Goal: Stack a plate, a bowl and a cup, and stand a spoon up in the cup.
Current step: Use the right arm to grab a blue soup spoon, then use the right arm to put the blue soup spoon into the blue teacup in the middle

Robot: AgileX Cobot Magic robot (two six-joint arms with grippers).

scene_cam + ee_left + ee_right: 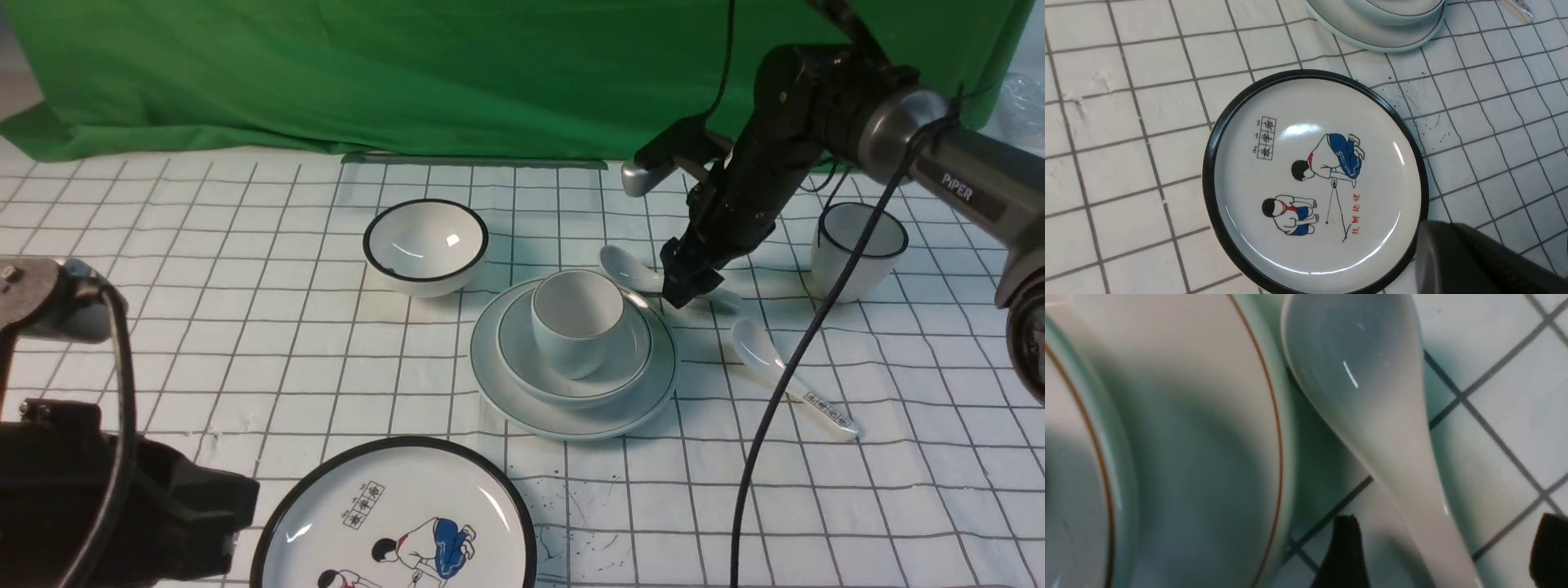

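Note:
In the front view the pale plate (645, 400) sits mid-table with the shallow bowl (522, 343) on it and the squat cup (575, 322) upright in the bowl. The plain spoon (624, 268) lies on the cloth just behind the plate's far right rim. My right gripper (690, 294) is low over its handle. In the right wrist view the spoon (1372, 396) lies beside the plate (1208, 416), and my open right gripper (1447, 547) has one fingertip on each side of the handle, not touching it. My left gripper (1437, 245) is shut and empty, near the table's front left.
A black-rimmed bowl (424, 245) stands back left and a taller black-rimmed cup (857, 245) back right. A spoon with printed characters (784, 367) lies right of the plate. The cartoon plate (400, 523) sits at the front edge, beside my left gripper.

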